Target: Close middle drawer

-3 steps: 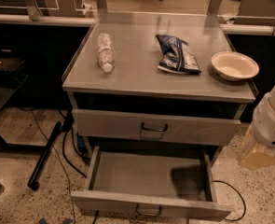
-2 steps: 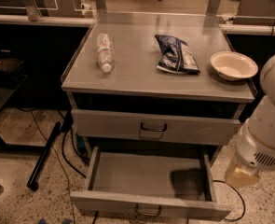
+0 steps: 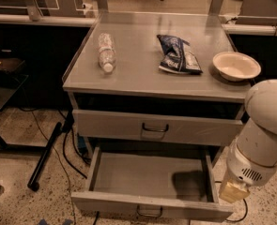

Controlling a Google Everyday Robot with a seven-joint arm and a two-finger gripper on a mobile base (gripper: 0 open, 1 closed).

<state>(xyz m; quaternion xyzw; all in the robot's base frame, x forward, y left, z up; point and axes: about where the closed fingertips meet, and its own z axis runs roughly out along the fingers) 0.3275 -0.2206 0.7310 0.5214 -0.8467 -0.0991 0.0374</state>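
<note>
**Camera view.** You are looking down on a grey cabinet [image 3: 142, 81]. On its top lie a plastic bottle [image 3: 106, 52] on its side, a blue snack bag [image 3: 178, 54] and a pale bowl [image 3: 236, 65], all well apart from the work below. The middle drawer [image 3: 150, 209] is pulled far out, its bare tray exposed and its wire handle [image 3: 150, 213] at the centre of the low front. The upper drawer [image 3: 154, 128] above it stands almost flush.

The white arm [image 3: 265, 130] comes down at the right, and the gripper [image 3: 234, 192] hangs just beside the drawer's right front corner, outside the tray. You cannot tell whether it is spread or pressed together. It probably stands there to get in front of the panel for a push, and pushing near the centre should keep the drawer from skewing on its runners.
</note>
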